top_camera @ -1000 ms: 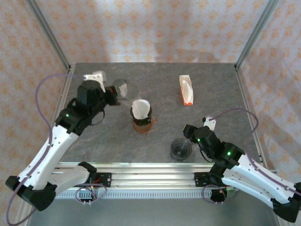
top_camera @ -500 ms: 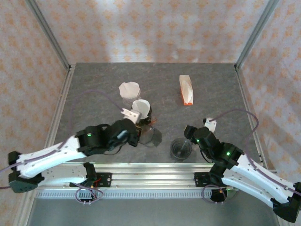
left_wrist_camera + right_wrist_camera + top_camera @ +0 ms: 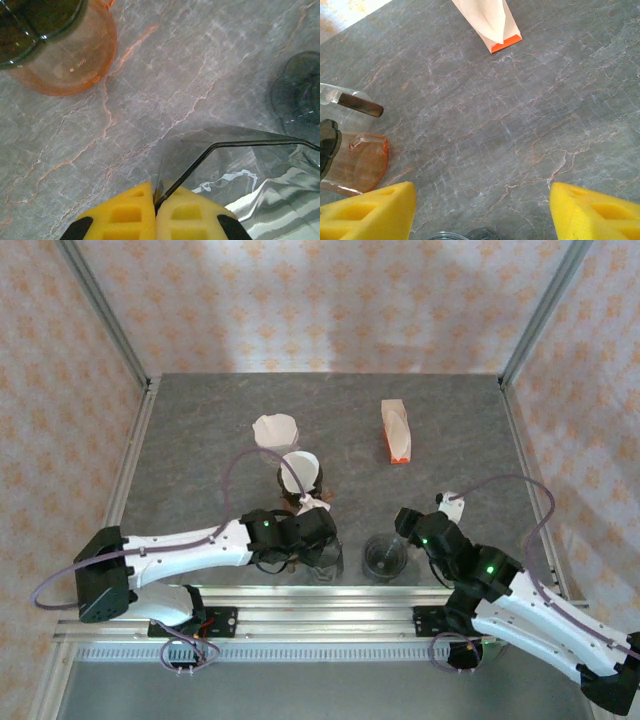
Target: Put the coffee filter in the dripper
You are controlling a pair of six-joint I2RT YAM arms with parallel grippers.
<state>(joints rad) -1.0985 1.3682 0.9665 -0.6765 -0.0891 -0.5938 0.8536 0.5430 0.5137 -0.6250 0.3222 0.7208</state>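
One marking can be read: on the side of the orange glass carafe [image 3: 65, 62], in the left wrist view, a small white "300" stands beside a white dot, printed on the curved wall under the dark dripper [image 3: 30, 20] that sits on it. Any print on the white pack with an orange end [image 3: 396, 430], further back on the worktop, is too small to read

White arm links [image 3: 185, 543], black joints; lilac cables [image 3: 500, 478]; green LEDs; yellow foam fingers [image 3: 125, 215].

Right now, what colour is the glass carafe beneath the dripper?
Translucent orange carafe; clearest in the left wrist view.
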